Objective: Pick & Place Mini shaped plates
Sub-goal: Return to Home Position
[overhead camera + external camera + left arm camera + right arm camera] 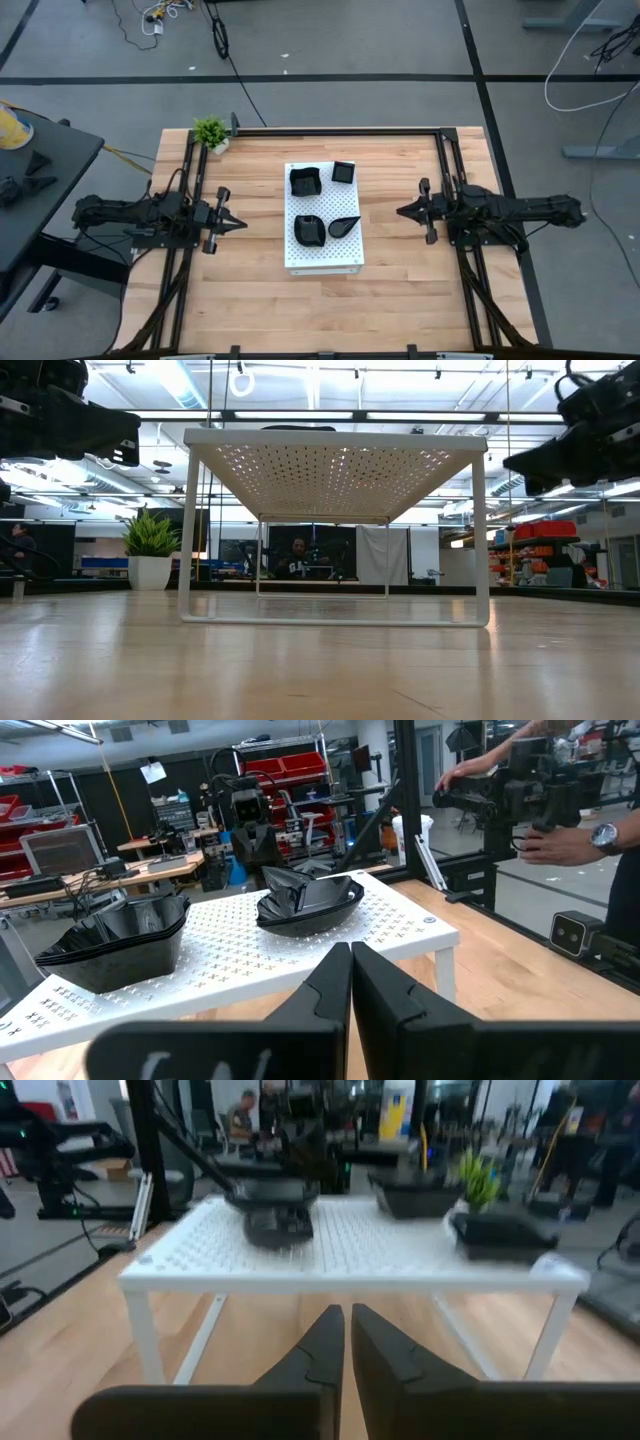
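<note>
1. A white perforated metal shelf stands in the middle of the light wooden table. All the small glossy black plates sit on its top.
2. On the half of the shelf nearer the plant's edge of the table, a wavy-edged black dish lies just beside a small black square dish. They are close but apart.
3. On the other half, a black distorted-square dish lies beside a black teardrop-shaped dish, almost touching it.
4. In the left wrist view, the two dishes nearest that arm show layered rims, one nested inside another.
5. The left gripper hangs above the table on the shelf's left side. It points at the shelf without touching it. Its jaws are together, the two dark fingers pressed flat against each other with nothing between them.
6. The right gripper mirrors it on the shelf's right side, also clear of the shelf. Its jaws are closed and empty.
7. A small green potted plant stands at the table's far left corner.
8. Beyond the table, a person's hand with a wristwatch rests near some dark equipment.
</note>
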Tool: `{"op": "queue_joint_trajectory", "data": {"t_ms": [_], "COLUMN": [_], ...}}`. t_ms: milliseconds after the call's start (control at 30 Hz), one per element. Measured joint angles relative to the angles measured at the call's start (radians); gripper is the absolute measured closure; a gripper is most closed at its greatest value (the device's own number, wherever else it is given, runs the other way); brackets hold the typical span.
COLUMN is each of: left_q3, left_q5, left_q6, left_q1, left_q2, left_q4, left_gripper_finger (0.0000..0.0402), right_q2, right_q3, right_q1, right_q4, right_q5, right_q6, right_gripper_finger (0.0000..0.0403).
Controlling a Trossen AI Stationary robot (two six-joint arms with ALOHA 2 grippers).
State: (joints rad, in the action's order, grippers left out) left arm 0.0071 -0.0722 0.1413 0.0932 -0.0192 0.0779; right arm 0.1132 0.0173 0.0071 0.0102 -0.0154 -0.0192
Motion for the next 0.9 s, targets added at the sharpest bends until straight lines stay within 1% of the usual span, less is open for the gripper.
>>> {"op": "queue_joint_trajectory", "data": {"t_ms": [267, 533, 900], "left_q3": [0.0, 0.0, 0.0], "left_q5": [0.0, 0.0, 0.0], "left_q6": [0.0, 0.0, 0.0], "left_q1": [0.0, 0.0, 0.0], "left_q2": [0.0, 0.0, 0.0], "left_q4": [0.0, 0.0, 0.0], "left_gripper_finger": [0.0383, 0.0383, 0.0383], "right_q2": [-0.11, -0.113, -0.113], "right_q3": [0.0, 0.0, 0.0], "right_q1": [0.0, 0.0, 0.0], "right_q4": [0.001, 0.0, 0.0], "right_q5": [0.014, 0.014, 0.015], "right_q6": [-0.024, 0.008, 0.011], "right_gripper_finger": [0.0374, 0.0374, 0.0374]}}
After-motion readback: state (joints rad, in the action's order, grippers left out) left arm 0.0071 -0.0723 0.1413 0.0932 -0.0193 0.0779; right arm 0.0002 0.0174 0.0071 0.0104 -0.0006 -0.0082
